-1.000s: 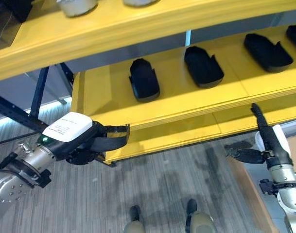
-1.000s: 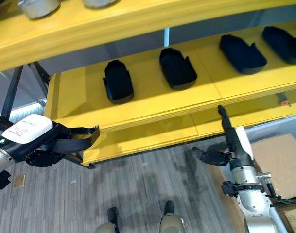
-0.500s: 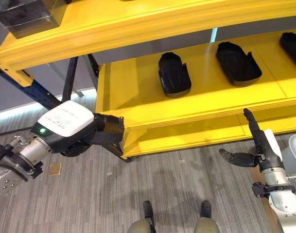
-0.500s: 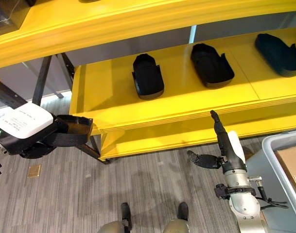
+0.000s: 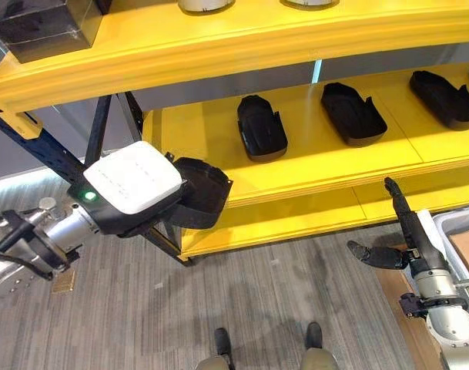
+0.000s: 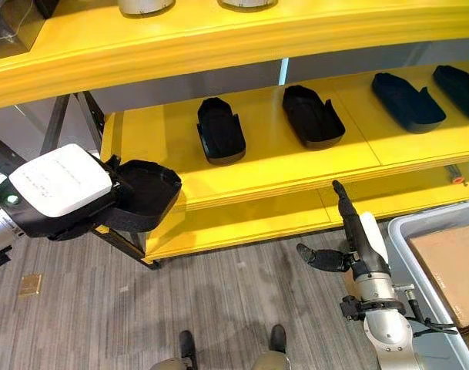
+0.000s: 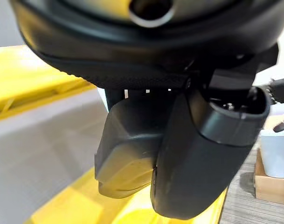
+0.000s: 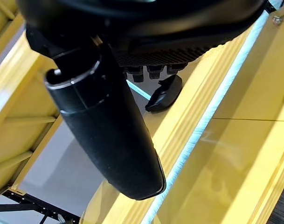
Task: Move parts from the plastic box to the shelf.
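My left hand [image 5: 132, 187], with its white cover, is shut on a black tray-shaped part [image 5: 201, 193] and holds it, hollow side up, just in front of the left end of the yellow middle shelf [image 5: 311, 166]. Several similar black parts [image 6: 220, 129] [image 6: 313, 116] [image 6: 407, 102] lie in a row on that shelf. Low at the right, my right hand [image 6: 356, 243] is open, its fingers straight and its thumb [image 8: 109, 126] spread, below the shelf's front edge. The grey plastic box [image 6: 394, 231] stands on a brown carton beside that hand.
A brown cardboard piece [image 6: 443, 264] lies in the box. The upper yellow shelf [image 5: 242, 38] carries silver round containers [image 6: 145, 6] and a dark box [image 5: 41, 19]. Dark blue frame bars [image 5: 34, 146] run by the shelf's left end. A small brown tile [image 6: 30, 285] lies on the floor.
The camera has shifted. My left hand has risen and moved toward the shelf's left end, and the part has tilted so that its hollow now faces up. The right hand has kept its pose.
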{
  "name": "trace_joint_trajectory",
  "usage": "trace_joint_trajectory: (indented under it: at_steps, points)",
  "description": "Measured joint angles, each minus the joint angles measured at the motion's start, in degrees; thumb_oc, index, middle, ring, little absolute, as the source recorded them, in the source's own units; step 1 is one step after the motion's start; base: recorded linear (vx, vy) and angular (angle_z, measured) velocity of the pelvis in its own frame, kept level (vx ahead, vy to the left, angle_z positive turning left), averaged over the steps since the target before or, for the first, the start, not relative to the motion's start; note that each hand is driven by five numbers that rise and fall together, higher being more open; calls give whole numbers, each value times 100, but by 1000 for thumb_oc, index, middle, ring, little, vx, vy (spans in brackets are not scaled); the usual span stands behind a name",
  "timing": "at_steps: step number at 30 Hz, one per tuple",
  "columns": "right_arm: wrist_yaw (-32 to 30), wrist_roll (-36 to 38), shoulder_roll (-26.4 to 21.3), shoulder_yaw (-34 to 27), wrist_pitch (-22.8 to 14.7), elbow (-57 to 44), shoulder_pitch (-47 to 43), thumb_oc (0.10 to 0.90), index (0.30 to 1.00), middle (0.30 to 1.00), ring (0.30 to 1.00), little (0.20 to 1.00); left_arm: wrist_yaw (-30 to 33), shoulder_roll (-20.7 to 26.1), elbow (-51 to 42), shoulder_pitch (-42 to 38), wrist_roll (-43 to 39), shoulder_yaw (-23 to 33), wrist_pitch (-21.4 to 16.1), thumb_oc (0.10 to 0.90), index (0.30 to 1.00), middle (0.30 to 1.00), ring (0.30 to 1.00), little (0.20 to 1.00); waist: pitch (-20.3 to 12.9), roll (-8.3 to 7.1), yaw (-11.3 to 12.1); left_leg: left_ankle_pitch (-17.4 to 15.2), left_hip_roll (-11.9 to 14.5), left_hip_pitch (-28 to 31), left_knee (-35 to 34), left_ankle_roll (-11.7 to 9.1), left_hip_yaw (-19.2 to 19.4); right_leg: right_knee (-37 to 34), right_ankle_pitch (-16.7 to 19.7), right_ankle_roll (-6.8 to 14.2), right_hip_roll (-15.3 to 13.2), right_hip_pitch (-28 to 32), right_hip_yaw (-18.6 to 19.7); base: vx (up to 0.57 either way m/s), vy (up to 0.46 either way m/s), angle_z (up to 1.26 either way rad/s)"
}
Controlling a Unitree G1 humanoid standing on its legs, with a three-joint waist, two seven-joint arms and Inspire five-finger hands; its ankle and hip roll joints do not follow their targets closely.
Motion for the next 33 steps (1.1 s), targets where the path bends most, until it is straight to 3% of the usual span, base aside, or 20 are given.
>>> trace_joint_trajectory:
  at_steps: [9, 11, 17, 25, 33]
  points:
    - [12, -2, 0, 133, 1, 11, 180, 900, 1000, 1000, 1000, 1000, 118, 1, 67, -37, 102, -1, -10, 400, 300, 300, 300, 300, -120, -12, 13, 20, 34, 6, -1, -20, -3, -133, 66, -9, 43, 71, -11, 12, -7, 0]
    - [14, -2, -1, 135, 2, 11, 217, 900, 1000, 1000, 1000, 1000, 139, -255, 98, -18, 107, -4, -10, 400, 300, 300, 300, 300, -139, -7, -11, 24, 74, 7, -1, -27, 4, -144, 73, -19, 65, 70, -9, 0, 0, 0]
    - [19, -4, -1, 140, 13, 10, 234, 900, 1000, 1000, 1000, 1000, 213, -406, 251, -36, 264, -149, 10, 400, 300, 300, 300, 300, -237, -17, -16, 42, 112, 2, -2, -52, 10, -181, 99, -53, 130, 71, -5, 0, 0, 0]
    - [53, -7, -1, 180, 21, 11, 259, 900, 1000, 1000, 1000, 1000, 233, -702, 850, -171, 331, -935, 84, 400, 300, 300, 300, 300, -322, -57, -183, 43, 179, 0, -5, -57, 66, -245, 159, -83, 170, 51, 47, 1, -10, -4]
    - [80, -9, -3, 394, 33, 19, 323, 900, 1000, 1000, 1000, 1000, 317, -1193, 1591, -666, 497, -1636, 412, 400, 300, 300, 300, 300, -346, -58, -303, 67, 210, -8, -6, -93, 158, -250, 201, -109, 223, -37, 157, -2, -19, -7]
